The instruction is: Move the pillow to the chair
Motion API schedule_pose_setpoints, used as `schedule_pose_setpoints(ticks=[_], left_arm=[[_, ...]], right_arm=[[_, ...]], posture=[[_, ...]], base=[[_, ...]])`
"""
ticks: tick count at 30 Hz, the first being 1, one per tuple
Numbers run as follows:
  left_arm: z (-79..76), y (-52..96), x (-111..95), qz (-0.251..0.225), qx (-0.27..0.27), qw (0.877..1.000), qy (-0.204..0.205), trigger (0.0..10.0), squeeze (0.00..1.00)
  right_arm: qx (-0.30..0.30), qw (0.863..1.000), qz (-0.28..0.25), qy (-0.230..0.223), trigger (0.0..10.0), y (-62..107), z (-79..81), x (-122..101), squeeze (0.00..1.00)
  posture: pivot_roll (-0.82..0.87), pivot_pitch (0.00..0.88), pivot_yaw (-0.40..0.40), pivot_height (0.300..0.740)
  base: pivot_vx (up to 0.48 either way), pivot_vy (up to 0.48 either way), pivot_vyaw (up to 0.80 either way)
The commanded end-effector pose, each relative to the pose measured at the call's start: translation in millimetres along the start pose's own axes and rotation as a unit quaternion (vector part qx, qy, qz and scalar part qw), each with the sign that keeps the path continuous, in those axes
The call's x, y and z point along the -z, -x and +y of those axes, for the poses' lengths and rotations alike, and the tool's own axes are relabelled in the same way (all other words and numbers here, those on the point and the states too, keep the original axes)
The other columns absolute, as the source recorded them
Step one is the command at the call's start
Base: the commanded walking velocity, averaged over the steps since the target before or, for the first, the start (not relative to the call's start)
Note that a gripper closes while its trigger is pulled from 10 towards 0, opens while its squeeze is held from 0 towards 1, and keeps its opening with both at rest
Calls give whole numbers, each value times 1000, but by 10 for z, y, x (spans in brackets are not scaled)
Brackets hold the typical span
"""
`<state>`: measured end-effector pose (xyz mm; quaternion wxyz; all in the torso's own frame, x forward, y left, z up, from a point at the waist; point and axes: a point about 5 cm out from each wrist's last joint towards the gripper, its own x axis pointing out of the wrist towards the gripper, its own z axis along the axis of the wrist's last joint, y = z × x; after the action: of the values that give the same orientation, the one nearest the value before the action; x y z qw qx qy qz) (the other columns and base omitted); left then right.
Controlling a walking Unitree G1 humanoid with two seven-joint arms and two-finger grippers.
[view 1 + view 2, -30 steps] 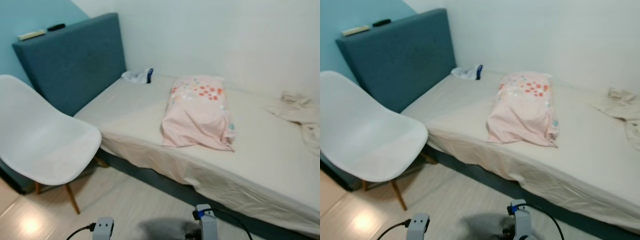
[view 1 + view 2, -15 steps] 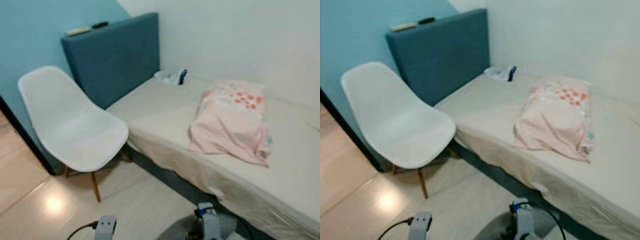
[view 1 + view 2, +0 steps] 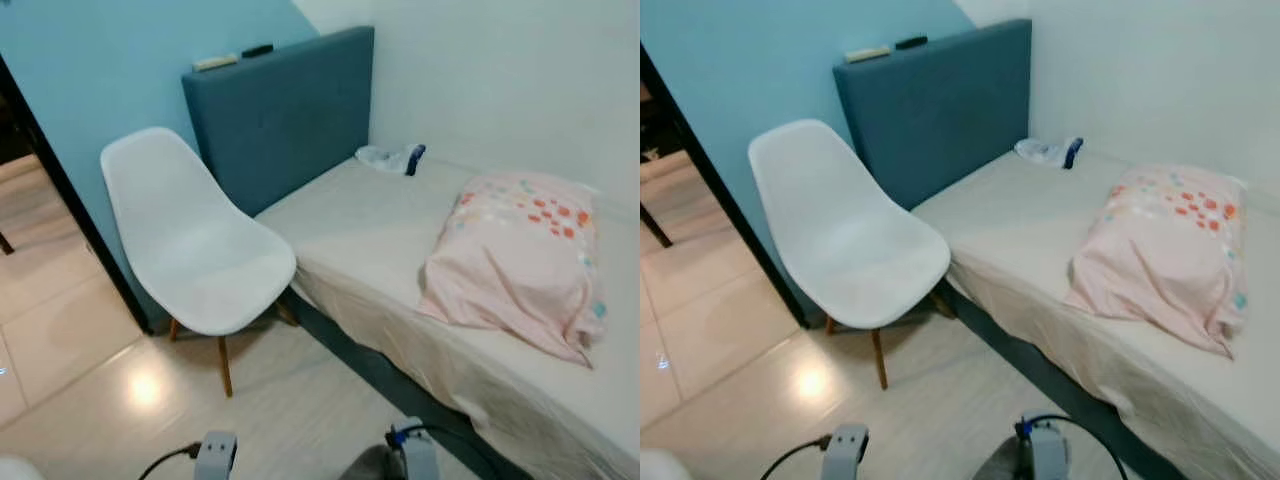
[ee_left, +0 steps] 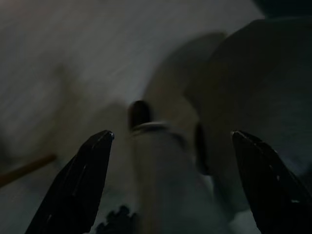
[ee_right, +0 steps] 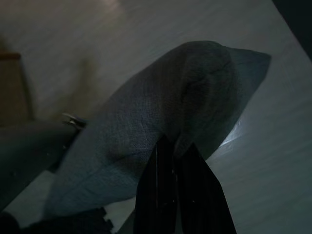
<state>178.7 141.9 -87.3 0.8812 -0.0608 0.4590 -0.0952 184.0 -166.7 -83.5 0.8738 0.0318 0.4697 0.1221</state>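
Left tool [image 4: 168,180]: fingers spread wide, holding nothing, hanging low over the floor [image 3: 90,400]. Right tool [image 5: 178,187]: fingers pressed together, holding a grey pillow. Chair [image 3: 200,250]: white, centre left, beside the bed [image 3: 350,235]. Other pillow: pink, lying on the bed, right of frame, well apart from the chair.

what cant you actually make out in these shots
- Bed: its far right end is cut off by the edge of both eye views.
- Small white and blue bundle by the headboard: too small to identify.
- Two flat items on the headboard top: too small to name.
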Motion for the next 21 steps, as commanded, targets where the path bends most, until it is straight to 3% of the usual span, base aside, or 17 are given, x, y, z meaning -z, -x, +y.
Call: schedule_pose_setpoints(ticks=[1, 10, 21], left_arm=[[41, 19, 61, 12, -9, 1000, -11, 10000, 0], [82, 35, 103, 20, -27, 999, -28, 10000, 0], [87, 36, 102, 17, -37, 998, -41, 10000, 0]], right_arm=[[-5, 1000, -9, 7, 10000, -18, 43, -46, 0], [19, 1000, 1, 16, 10000, -3, 6, 21, 0], [92, 994, 17, 53, 10000, 54, -183, 64, 0]], posture=[[16, 0, 4, 740], [17, 0, 13, 740], [20, 0, 10, 740]], base=[[0, 0, 600], [0, 0, 634], [0, 0, 653]])
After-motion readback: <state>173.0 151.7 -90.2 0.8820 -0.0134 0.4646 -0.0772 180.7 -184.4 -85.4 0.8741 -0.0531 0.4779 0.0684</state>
